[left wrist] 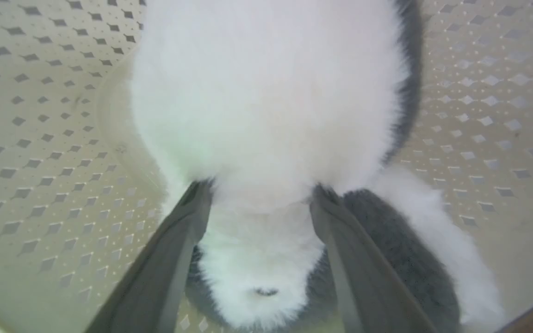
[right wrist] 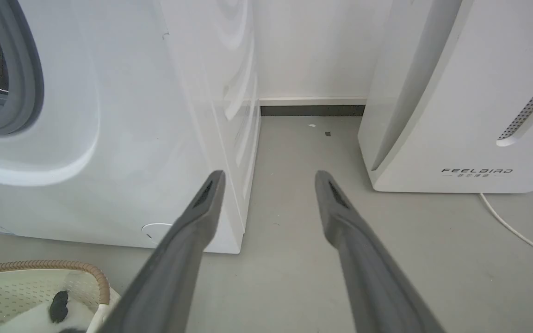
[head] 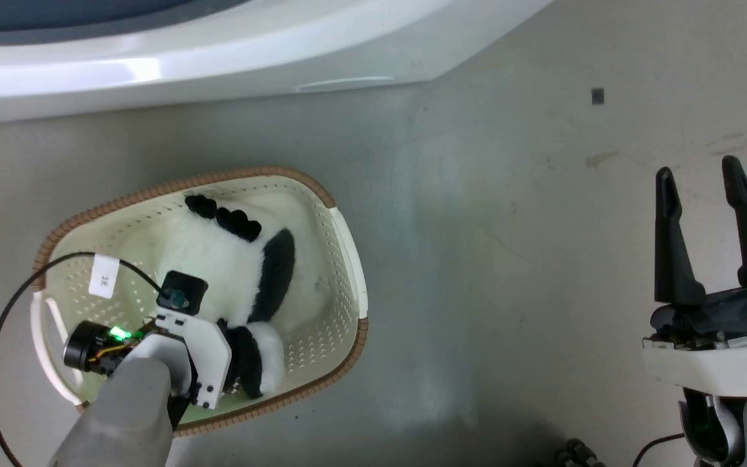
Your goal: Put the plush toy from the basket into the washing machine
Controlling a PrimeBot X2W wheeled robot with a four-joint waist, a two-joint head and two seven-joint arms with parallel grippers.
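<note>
the left gripper (left wrist: 261, 187) stood spread wide inside the basket (head: 346, 246), fingers (left wrist: 169, 259) straddling the plush toy (left wrist: 266, 92), tips buried in white fur and apparently not yet squeezing. a good grasp would mean pushing deeper so the jaws close on stuffing, not loose pile, then lifting straight clear of the rim. the right gripper (right wrist: 269, 178) hung open, empty, near the washing machine (right wrist: 109, 138). the neighbouring appliance (right wrist: 456, 92) read "feelbird"; the paper label (head: 104, 275) on the left gripper's cable was too small to read.

Even, bright indoor light leaves a white glare streak on the washing machine (head: 62, 74), soft shadows on the floor (head: 477, 292), and the close plush toy (left wrist: 266, 92) blurred and washed out.
</note>
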